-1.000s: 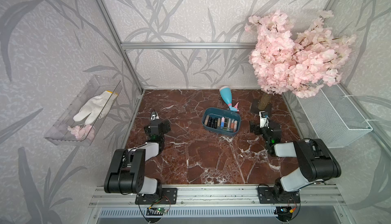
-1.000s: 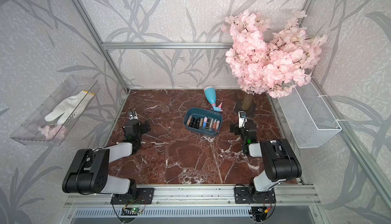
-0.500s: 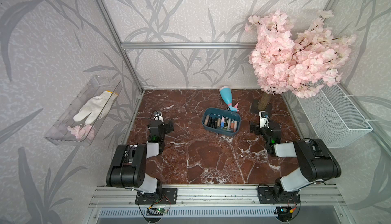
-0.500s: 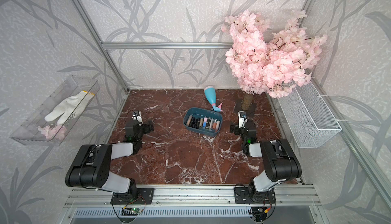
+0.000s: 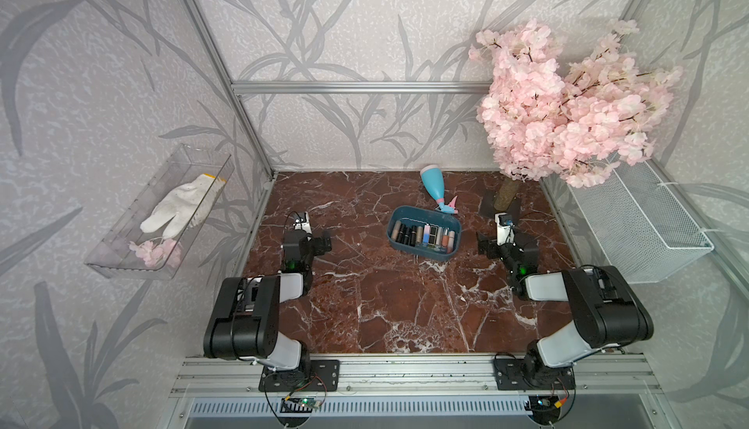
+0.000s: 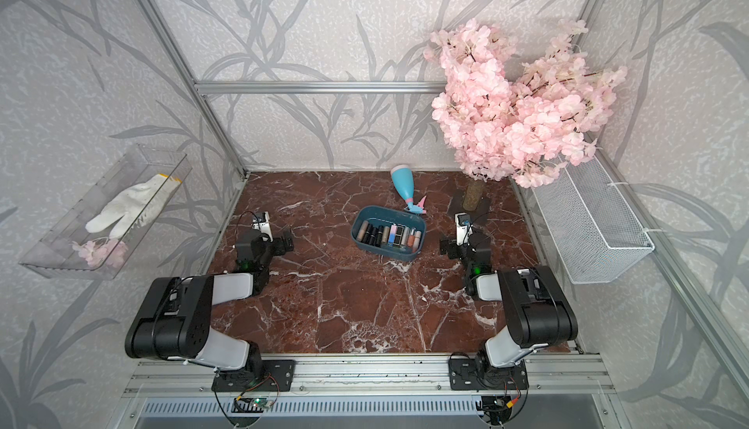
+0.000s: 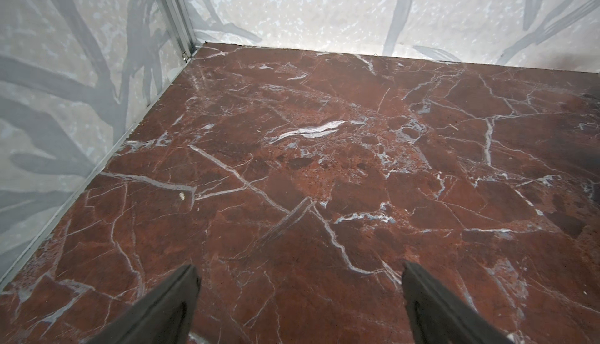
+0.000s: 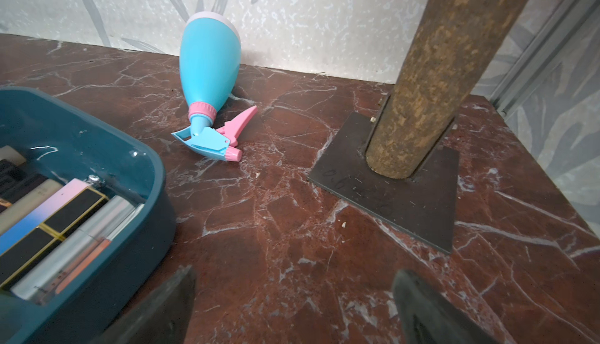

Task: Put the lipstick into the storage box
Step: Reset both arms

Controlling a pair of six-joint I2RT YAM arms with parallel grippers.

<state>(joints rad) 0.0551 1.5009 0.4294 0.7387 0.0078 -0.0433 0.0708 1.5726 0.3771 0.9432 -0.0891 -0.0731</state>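
Lipsticks (image 5: 421, 237) are lying side by side in a row inside the storage box (image 5: 419, 256), which is sitting near the middle of the marble table (image 5: 385, 309); no loose tube is showing outside the box in any view, so the placing step is looking finished to me; the next move, as I judge it, is calling only for a check for a stray tube hidden from the cameras and for parking both arms.

Far left of the box, on the wall, the clear tray (image 5: 121, 265) is holding a white glove (image 5: 178, 212) and a sprig of pink blossom (image 5: 156, 250); nearer the box on that side, the left gripper (image 7: 298, 272) is hovering over bare marble, jaws standing wide apart and holding nothing; the box itself is carrying black, beige, pink-and-blue and silver tubes across most of its floor; just behind it a blue spray bottle (image 5: 433, 184) is lying on its side, nozzle near the rear rim; just right of the box the right gripper (image 8: 295, 272) is hovering low, jaws spread fully and gripping nothing; beyond it the blossom tree (image 5: 567, 115) is standing on its plate; far right of the box the white wire basket (image 5: 648, 236) is hanging on the wall, nothing showing in it.
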